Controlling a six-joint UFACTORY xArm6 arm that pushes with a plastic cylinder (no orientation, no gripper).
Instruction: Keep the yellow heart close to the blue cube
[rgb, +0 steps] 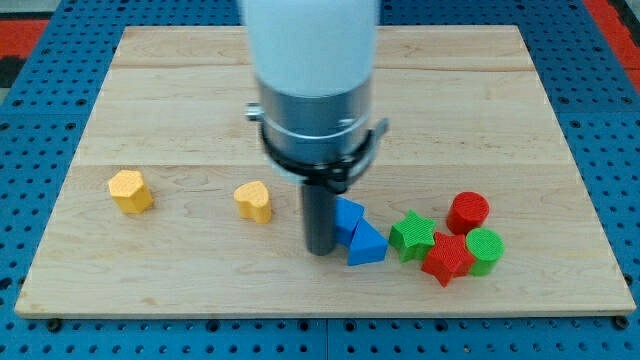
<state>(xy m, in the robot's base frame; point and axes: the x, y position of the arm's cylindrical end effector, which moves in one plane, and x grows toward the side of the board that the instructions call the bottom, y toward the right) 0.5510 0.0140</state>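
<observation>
The yellow heart (254, 201) lies on the wooden board (200, 100), left of centre in the lower half. The blue cube (348, 214) sits a little to the heart's right, partly hidden by my rod. A blue triangle (366, 244) touches the cube on its lower right. My tip (321, 250) rests on the board between the heart and the blue blocks, right against the left side of the cube and triangle, and a short gap from the heart.
A yellow hexagon-like block (131, 191) lies far at the view's left. At the lower right cluster a green star (412, 235), a red star (446, 258), a red cylinder (468, 212) and a green cylinder (485, 250). The arm's wide body hides the board's upper middle.
</observation>
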